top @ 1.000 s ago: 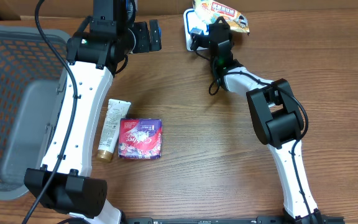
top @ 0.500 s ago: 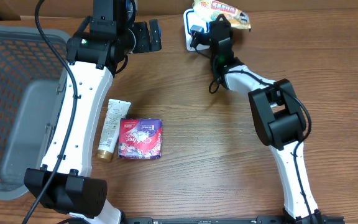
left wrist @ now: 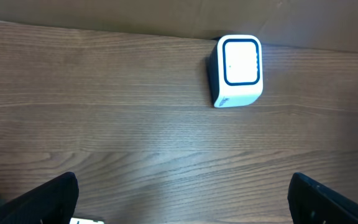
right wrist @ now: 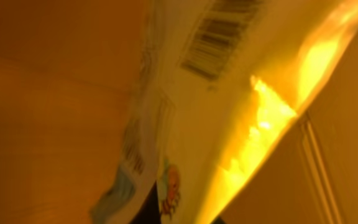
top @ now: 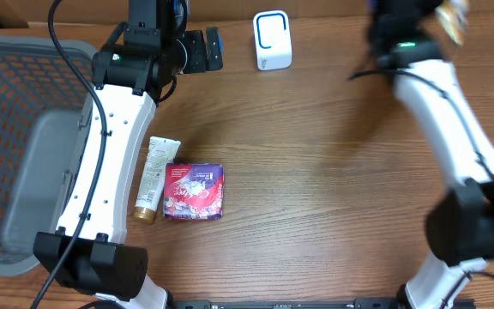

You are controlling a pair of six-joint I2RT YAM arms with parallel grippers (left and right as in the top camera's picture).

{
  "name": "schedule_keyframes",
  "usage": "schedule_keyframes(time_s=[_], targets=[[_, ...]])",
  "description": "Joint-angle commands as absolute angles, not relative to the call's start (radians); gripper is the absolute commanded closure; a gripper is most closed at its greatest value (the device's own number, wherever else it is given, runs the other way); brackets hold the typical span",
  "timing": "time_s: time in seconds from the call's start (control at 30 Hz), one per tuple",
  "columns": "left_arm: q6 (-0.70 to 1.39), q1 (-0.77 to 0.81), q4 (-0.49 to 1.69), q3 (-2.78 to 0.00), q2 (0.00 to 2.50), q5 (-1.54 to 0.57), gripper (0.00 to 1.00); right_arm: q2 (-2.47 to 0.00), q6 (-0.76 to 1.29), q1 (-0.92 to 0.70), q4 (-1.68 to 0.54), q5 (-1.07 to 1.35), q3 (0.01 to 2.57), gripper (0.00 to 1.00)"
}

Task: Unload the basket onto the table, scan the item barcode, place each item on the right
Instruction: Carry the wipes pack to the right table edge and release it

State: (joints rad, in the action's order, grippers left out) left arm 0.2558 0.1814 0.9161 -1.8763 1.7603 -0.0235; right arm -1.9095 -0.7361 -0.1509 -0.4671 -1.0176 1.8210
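Snack packet [right wrist: 185, 118] was gripped in the right pincer [top: 441, 10], jaws closed tight on it, up at the far-right top of the overhead view and well apart from the white scanner [top: 272, 40]. Left pincer [left wrist: 182, 202] was spread fully wide w/ nothing in it, hung above the counter [top: 316, 172] near the scanner.

For a clean scan, the barcode [right wrist: 219, 36] would prob. need to be turned toward the scanner's blue-framed window, brought near & square to it, w/ the film kept flat and held steady a moment. Crinkle or glare could likely spoil the read.

Hard to make out: the right arm [top: 436, 112] was smeared by blur overhead, & the packet was cut off at the frame edge. The right wrist view was washed orange & soft, so the pincer's fingers couldn't be picked out and the packet's print couldn't be read.
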Motion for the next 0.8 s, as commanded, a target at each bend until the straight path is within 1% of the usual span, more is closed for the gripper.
schedule_keyframes(time_s=[0.0,0.1,0.17,0.27,0.43,0.47,0.5,0.53,0.63,0.77], targets=[[0.262,0.184,0.915,-1.884,1.760,-0.019,0.00,-1.913,-0.014,-0.014,-0.861,-1.029,1.806,0.96],[0.262,0.184,0.915,-1.884,1.760,-0.018,0.00,-1.921,0.231,0.133,-1.068,-0.867,1.779,0.96],[0.262,0.184,0.916,-1.884,1.760,-0.019,0.00,-1.925,0.297,0.234,-1.105,-0.751,1.743,0.96],[0.262,0.184,0.915,-1.884,1.760,-0.018,0.00,-1.925,0.300,0.377,-1.086,-0.614,1.653,0.96],[0.262,0.184,0.916,-1.884,1.760,-0.018,0.00,-1.925,0.308,0.561,-1.024,-0.587,1.511,0.96],[0.262,0.184,0.916,-1.884,1.760,-0.018,0.00,-1.925,0.308,0.590,-1.021,-0.562,1.503,0.67],[0.262,0.184,0.916,-1.884,1.760,-0.018,0.00,-1.924,0.304,0.616,-1.018,-0.505,1.505,0.18],[0.262,0.184,0.916,-1.884,1.760,-0.018,0.00,-1.921,0.285,0.632,-1.019,-0.440,1.513,0.00],[0.262,0.184,0.915,-1.884,1.760,-0.018,0.00,-1.898,0.232,0.649,-1.036,-0.248,1.554,0.00],[0.262,0.184,0.916,-1.884,1.760,-0.018,0.00,-1.833,0.232,0.597,-1.093,-0.029,1.627,0.00]])
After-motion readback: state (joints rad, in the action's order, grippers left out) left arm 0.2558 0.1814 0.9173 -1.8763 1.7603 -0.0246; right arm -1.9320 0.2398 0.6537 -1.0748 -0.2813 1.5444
